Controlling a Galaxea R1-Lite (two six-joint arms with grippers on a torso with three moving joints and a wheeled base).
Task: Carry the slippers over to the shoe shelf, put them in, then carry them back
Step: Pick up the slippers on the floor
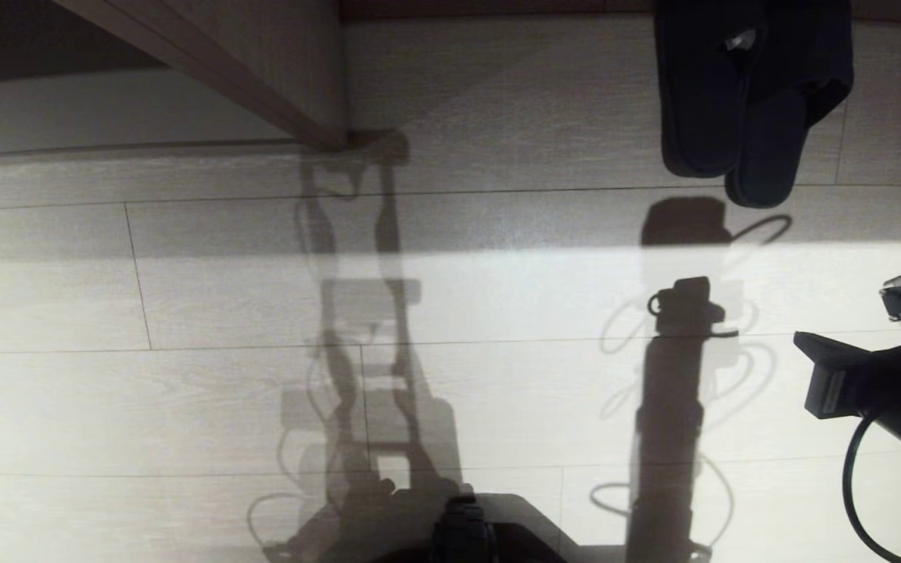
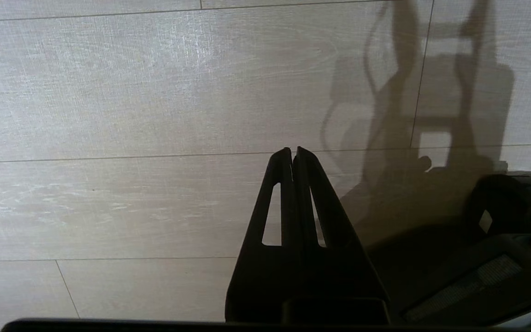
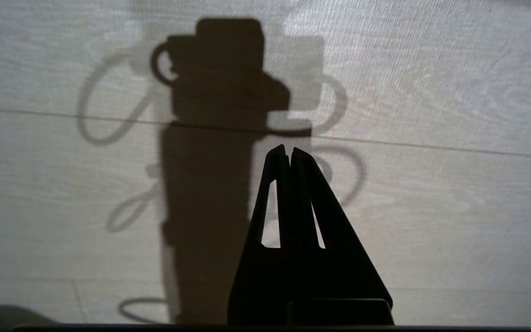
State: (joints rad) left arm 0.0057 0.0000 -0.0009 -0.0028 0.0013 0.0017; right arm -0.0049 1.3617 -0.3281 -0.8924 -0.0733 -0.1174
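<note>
**Slippers on floor, both grippers closed and empty**

The slippers (image 1: 748,94) lay on the pale wood-plank floor (image 1: 184,391) at the far right of the head view, dark pair, side by side and touching, one overlapping the other a little, heels toward the robot. Upper part of the pair ran out of frame at the top. Nothing gripped them.

A slanted grey-brown panel (image 1: 263,70) came down at the far left and met the floor, with a pale board (image 1: 67,117) beside it; looked like part of the shoe shelf, well apart from the slippers.

Right arm (image 1: 881,391) entered from the right edge of the head view, near side of the slippers, not touching them. Right gripper (image 3: 288,150) hung over bare floor, fingers pressed together, holding nothing; its shadow fell on the planks in front.

Left gripper (image 2: 292,151) also over bare floor, fingers together, empty. Part of the robot base (image 2: 514,203) showed beside it in the left wrist view.

Strong light band across the floor, robot shadows (image 1: 388,352) running through the middle.
</note>
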